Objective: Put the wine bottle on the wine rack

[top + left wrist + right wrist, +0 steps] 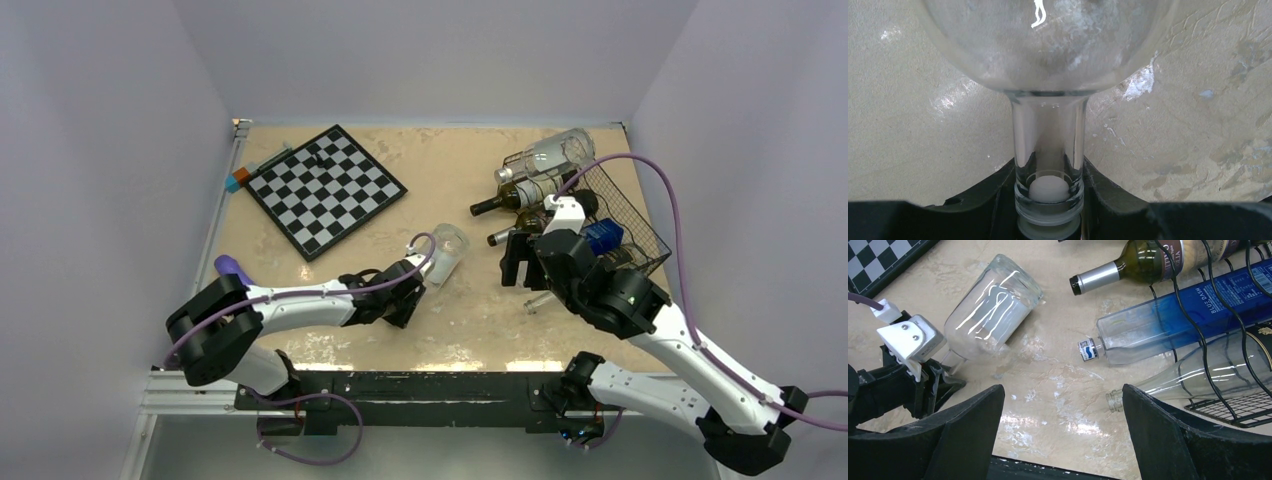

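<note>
A: What is held between the left fingers [993, 195]?

B: The neck of the wine bottle [1048, 140] is clamped there, right at the lip. The fingers are drawn narrow around it, and something white is seen inside the mouth.

A: And outward from that grip?

B: The body is pointed toward one o'clock from the fingers. It appears to be lying on the tabletop [470, 330] near its middle, though contact cannot be confirmed. The chessboard [325, 188] is found at eleven o'clock, well apart.

A: The right fingers [968, 435]?

B: They are spread wide with nothing between them, over bare tabletop just beside the wine rack [640, 220], which is set at two o'clock. A green bottle [1143, 260], a blue bottle [1173, 315] and a clear bottle [1198, 375] are already laid in it.

A: How is the wine bottle expected to handle?

B: It looks empty, so it is judged fairly light, but also stiff, smooth and breakable. If it is held by the neck alone, the broad body would be levered downward, and slipping or twisting could be expected. A second hold on the body, near the shoulder, would be advised. A gentle lowering into a wire cradle is called for.
</note>
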Controlling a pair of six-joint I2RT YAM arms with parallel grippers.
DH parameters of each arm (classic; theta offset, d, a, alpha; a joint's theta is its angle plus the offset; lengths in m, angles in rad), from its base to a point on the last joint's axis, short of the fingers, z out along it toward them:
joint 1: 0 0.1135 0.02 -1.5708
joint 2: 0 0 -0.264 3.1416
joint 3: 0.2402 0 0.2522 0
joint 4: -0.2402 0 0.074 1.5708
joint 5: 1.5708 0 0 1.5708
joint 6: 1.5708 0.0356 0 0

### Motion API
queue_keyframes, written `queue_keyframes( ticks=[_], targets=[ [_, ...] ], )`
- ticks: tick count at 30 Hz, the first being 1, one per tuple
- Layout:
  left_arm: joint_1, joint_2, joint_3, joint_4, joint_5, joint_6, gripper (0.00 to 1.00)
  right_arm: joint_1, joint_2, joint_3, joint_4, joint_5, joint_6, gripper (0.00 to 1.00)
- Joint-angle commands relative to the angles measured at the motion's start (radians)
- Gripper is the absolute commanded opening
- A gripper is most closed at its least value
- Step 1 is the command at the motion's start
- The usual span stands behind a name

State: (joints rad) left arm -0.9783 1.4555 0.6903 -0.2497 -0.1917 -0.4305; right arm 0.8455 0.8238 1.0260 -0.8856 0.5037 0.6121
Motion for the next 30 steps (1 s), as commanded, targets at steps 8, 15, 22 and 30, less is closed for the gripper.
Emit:
queue_keyframes(
  ticks=[8, 15, 22, 30],
  targets=[
    [0.003, 0.015, 0.074, -0.019, -0.031, 0.015, 0.52, 0.000, -0.039, -0.007, -0.001, 0.016, -0.002, 0.92],
    [0.003, 0.041, 0.115, -0.047, -0.043, 0.058, 0.66, 0.000, -0.053, -0.012, -0.012, 0.020, 0.009, 0.92],
    [0.004, 0.140, 0.179, -0.050, -0.058, 0.066, 0.53, 0.000, -0.071, -0.024, -0.031, 0.027, 0.024, 0.92],
    [0.004, 0.184, 0.174, -0.011, -0.058, 0.043, 0.49, 0.000, -0.079, -0.023, -0.048, 0.026, 0.038, 0.92]
  ],
)
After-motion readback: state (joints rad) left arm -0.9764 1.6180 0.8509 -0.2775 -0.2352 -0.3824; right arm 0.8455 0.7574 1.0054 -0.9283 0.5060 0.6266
